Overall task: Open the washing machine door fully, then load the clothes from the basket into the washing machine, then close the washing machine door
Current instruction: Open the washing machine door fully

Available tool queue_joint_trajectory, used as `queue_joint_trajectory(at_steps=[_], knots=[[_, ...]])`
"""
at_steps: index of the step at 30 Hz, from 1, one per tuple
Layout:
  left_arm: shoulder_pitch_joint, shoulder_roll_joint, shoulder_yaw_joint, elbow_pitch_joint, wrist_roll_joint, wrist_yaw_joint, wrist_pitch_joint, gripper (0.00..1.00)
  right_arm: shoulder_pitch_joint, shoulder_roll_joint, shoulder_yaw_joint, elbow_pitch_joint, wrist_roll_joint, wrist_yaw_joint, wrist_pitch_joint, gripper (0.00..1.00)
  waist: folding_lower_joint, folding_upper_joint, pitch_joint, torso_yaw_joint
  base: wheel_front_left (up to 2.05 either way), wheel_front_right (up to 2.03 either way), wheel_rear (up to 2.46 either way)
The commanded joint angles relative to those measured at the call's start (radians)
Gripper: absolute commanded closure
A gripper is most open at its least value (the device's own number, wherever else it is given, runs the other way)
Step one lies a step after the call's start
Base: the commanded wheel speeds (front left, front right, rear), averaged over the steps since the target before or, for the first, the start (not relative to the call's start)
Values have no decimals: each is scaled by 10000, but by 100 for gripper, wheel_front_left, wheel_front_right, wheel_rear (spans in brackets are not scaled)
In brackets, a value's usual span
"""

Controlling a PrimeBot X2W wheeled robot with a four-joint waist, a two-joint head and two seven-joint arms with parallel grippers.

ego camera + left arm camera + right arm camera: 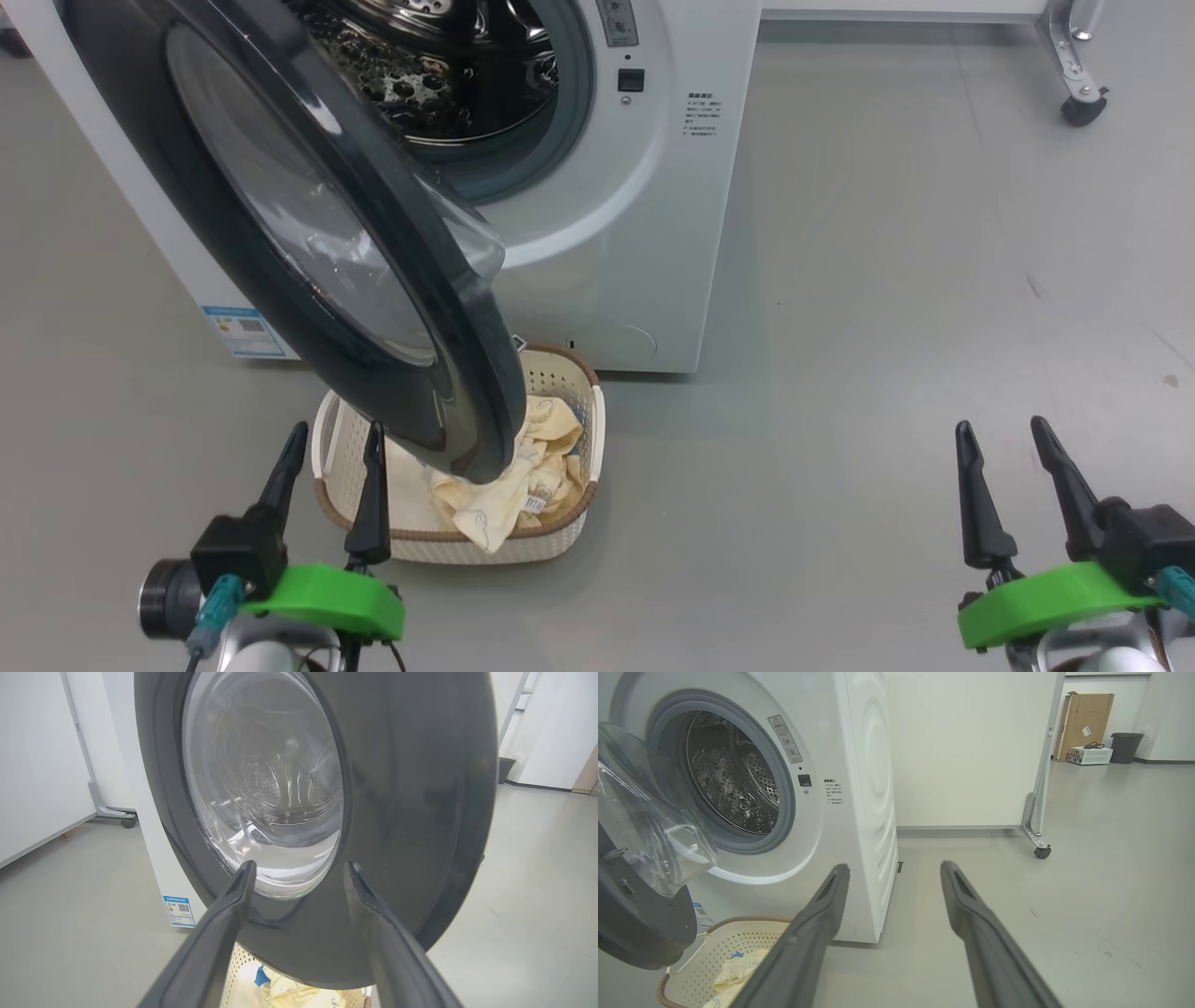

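Nearest the camera, the left hand (337, 427) and the right hand (1000, 423) both hover well above the grey floor (887, 327), fingers spread and holding nothing. The left hand is in front of the door, well above the basket (523, 549), which sits on the floor in front of the washing machine (635, 233). The pale-yellow clothes (546, 431) lie heaped inside it. Over the basket hangs the washing machine door (467, 373), swung only partly open, its black rim covering part of the clothes from above. Behind it the steel drum (420, 84) appears empty. The likely risk is that the left hand faces the door's outer side, so a push there could swing it shut. Reaching for the clothes now could also knock the door's rim.
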Motion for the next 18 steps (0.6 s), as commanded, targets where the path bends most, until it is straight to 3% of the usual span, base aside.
queue_joint_trajectory(at_steps=[1, 12, 13, 15, 16, 18], knots=[[-283, 135, 348, -264, -10, 6, -67, 0, -324, -92, 217, -272, 63, 4, -97, 0, 0, 0, -1, -7, 0, 0, 0], [-430, 155, 314, -138, -57, 6, -67, 0, -416, -92, 310, -229, 46, 4, -97, 0, 0, 0, 23, -90, 0, 0, 0], [-465, 161, 311, -66, -71, 6, -67, 46, -415, -91, 325, -222, 55, 4, -97, 0, 0, 0, 2, -110, 0, 0, 0], [-506, 163, 328, 10, -93, 6, -67, 84, -404, -91, 327, -219, 53, 4, -97, 0, 0, 0, -21, -126, 0, 0, 0], [-526, 162, 342, 27, -94, 6, -67, 100, -401, -91, 326, -212, 57, 4, -97, 0, 0, 0, -31, -136, 0, 0, 0], [-547, 162, 369, 68, -101, 6, -67, 100, -395, -91, 332, -201, 73, 4, -97, 0, 0, 0, -51, -161, 0, 0, 0]])
